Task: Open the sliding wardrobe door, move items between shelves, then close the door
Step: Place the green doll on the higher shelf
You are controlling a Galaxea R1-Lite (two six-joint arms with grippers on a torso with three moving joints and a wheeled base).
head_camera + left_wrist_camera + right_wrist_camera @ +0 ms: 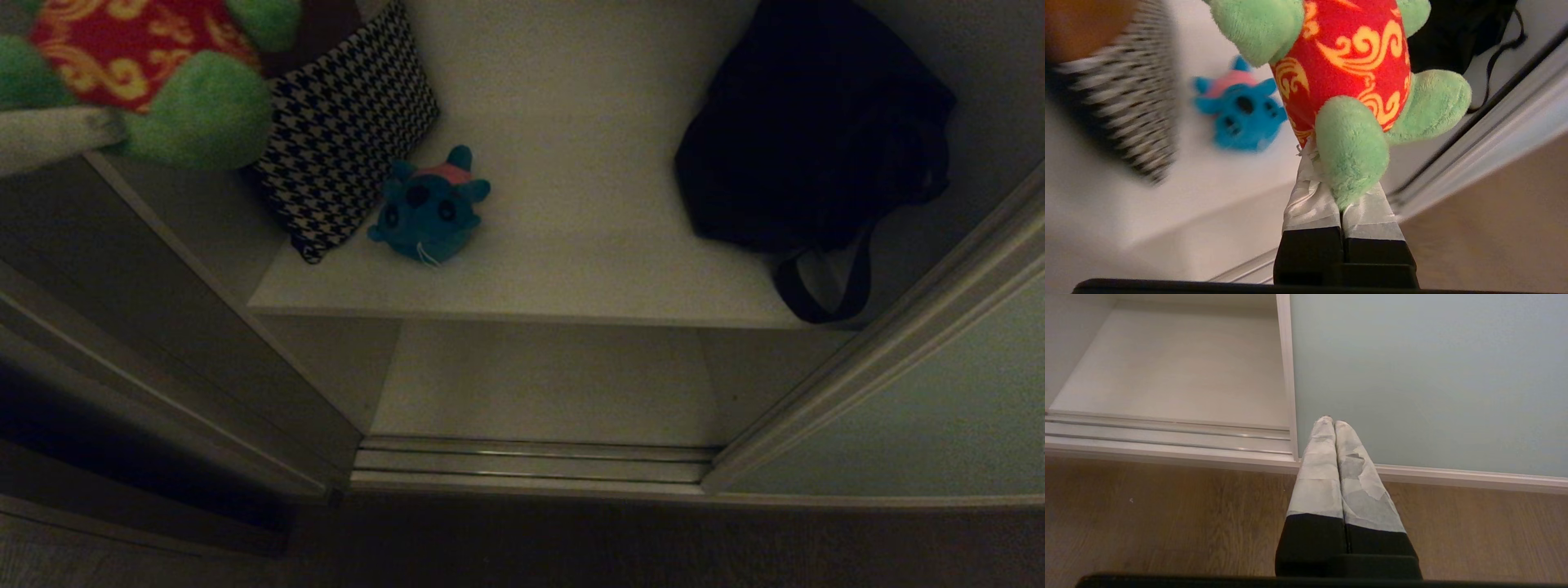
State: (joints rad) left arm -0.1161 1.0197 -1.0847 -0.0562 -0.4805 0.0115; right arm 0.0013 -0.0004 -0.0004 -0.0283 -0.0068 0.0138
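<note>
Green plush toy (1347, 77) hangs by one leg in your left gripper's (1341, 204) clamped fingers, above the upper shelf (571, 245) at far left; lower it onto that shelf, beside teal toy (430, 208); right gripper (1333, 422) pinched empty.

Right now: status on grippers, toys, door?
Left gripper shut on green plush. Right gripper shut, empty, by sliding door. Teal plush on upper shelf.
</note>
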